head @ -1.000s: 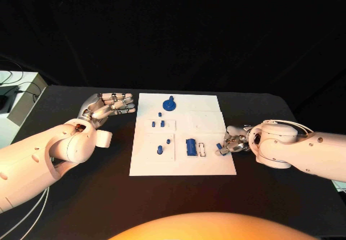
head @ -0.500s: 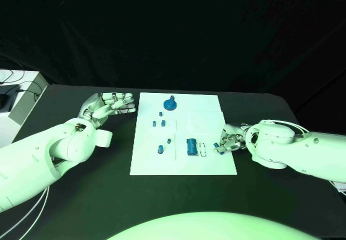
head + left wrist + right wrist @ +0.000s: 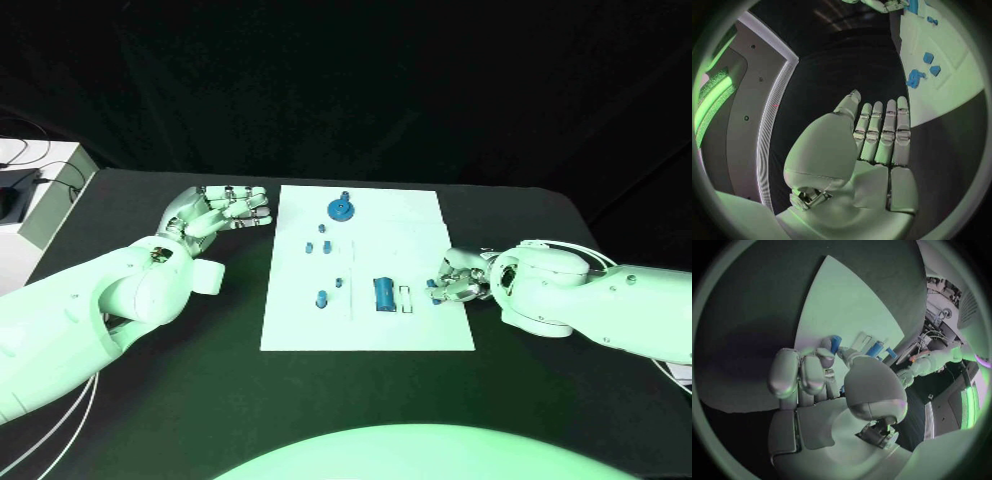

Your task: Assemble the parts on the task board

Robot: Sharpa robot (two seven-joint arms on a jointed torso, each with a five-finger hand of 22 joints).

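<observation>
Table: black surface [image 3: 144,400] under a dark backdrop, with the white task board [image 3: 418,330] lying flat at its middle.
Task board: holds small blue parts — a round piece with a stem [image 3: 338,208] near the far edge, several little pegs [image 3: 320,245] on the left half, and a larger ribbed block [image 3: 382,293] just beside a small outlined slot.
Held part: a small blue piece [image 3: 835,343] sits pinched at the fingertips of the right hand, over the board's right edge and near the ribbed block.
Right hand: right hand [image 3: 459,282] has its fingers curled in, clamped on the small blue piece; its arm comes in low across the table.
Left hand: left hand [image 3: 221,210] hovers just beside the board's far left corner — fingers straight and side by side in the wrist view, nothing in them, not touching the board.
</observation>
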